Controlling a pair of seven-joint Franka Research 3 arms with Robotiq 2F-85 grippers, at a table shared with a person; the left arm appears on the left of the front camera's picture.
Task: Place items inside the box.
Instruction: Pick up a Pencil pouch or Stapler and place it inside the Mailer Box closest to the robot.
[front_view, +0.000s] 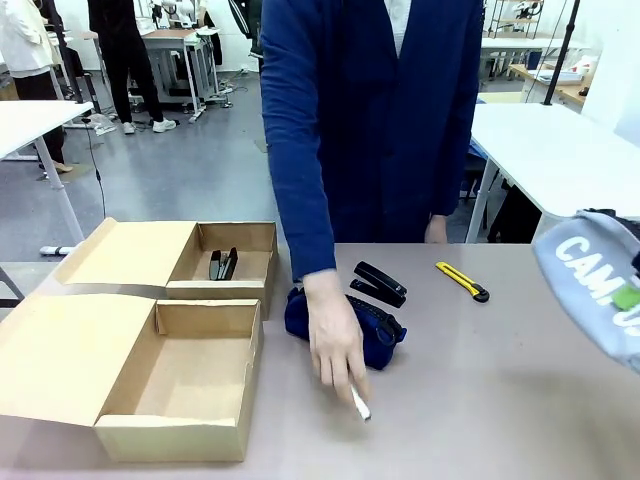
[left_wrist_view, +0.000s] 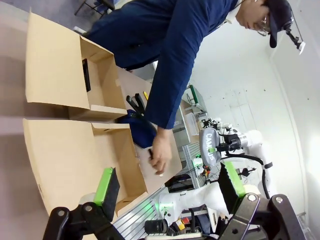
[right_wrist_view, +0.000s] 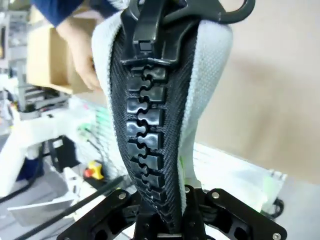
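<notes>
From where I stand, the right gripper (front_view: 626, 297) is clamped on a soft grey fabric zip pencil case (front_view: 590, 280), held up off the table, so the step in hand looks like carrying it to a box. The empty open brown cardboard box (front_view: 170, 440) sits well to that gripper's left. Between them are a person's hand (front_view: 335, 345) on a black-and-white marker pen (front_view: 360, 407) and a navy fabric pencil case (front_view: 300, 315). The next move calls for a long crossing clear of that hand. The left gripper (left_wrist_view: 167, 187) hangs with its jaws apart, the boxes ahead of it.
</notes>
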